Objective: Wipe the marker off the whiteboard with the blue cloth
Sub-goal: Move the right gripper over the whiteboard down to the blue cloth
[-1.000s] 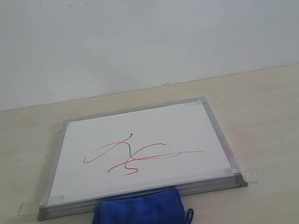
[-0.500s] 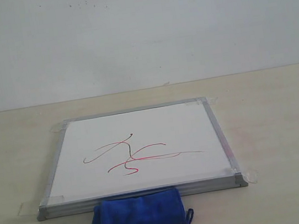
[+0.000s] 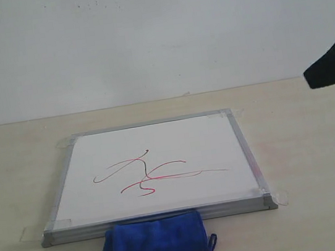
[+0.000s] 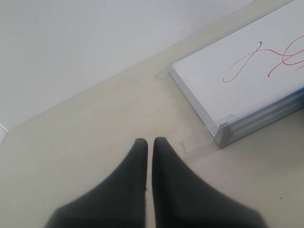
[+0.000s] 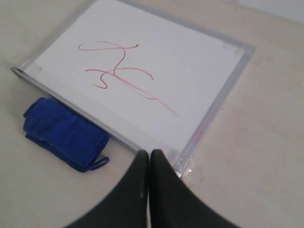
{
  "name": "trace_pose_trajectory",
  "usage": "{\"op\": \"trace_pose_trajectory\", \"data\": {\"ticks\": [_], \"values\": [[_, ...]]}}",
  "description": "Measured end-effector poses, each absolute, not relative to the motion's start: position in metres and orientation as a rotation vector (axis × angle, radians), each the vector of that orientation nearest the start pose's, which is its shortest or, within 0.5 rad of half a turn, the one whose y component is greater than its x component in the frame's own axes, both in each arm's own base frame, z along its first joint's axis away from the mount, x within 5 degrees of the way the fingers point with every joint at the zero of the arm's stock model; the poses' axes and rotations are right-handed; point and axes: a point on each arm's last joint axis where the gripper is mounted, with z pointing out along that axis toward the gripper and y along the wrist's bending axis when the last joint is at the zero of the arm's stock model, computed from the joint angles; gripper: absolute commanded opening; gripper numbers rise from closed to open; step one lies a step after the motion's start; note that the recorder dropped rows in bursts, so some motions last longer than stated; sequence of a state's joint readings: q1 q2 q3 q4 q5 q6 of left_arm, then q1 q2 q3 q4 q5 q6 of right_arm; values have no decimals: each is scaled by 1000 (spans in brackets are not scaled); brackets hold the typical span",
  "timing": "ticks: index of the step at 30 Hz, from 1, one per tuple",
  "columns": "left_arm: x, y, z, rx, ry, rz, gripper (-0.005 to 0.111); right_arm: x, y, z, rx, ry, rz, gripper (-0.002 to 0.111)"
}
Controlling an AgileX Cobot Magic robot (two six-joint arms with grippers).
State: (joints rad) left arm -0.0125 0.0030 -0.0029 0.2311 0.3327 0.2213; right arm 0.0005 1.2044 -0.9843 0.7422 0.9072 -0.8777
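Thin red marker squiggle [image 3: 152,174] is sitting mid board [image 3: 218,134], unsmeared. The left gripper [image 4: 148,145] and right gripper [image 5: 149,156] are pinching together, empty.

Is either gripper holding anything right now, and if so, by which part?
Nothing is held. The left gripper and the right gripper both have their jaws shut on nothing. The blue cloth lies untouched against the whiteboard's near edge.
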Motion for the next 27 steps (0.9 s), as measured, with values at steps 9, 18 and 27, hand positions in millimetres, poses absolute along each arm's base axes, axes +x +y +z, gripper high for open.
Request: {"op": "trace_pose_trajectory", "data": {"ticks": [9, 18, 27], "values": [[54, 6, 185, 357, 1788, 371, 4, 282, 66, 267, -823, 2282, 789, 0], [54, 6, 185, 357, 1788, 371, 4, 284, 147, 234, -1099, 2191, 721, 0], [54, 6, 185, 357, 1788, 371, 4, 280, 210, 242, -841, 2079, 472, 0]]}}
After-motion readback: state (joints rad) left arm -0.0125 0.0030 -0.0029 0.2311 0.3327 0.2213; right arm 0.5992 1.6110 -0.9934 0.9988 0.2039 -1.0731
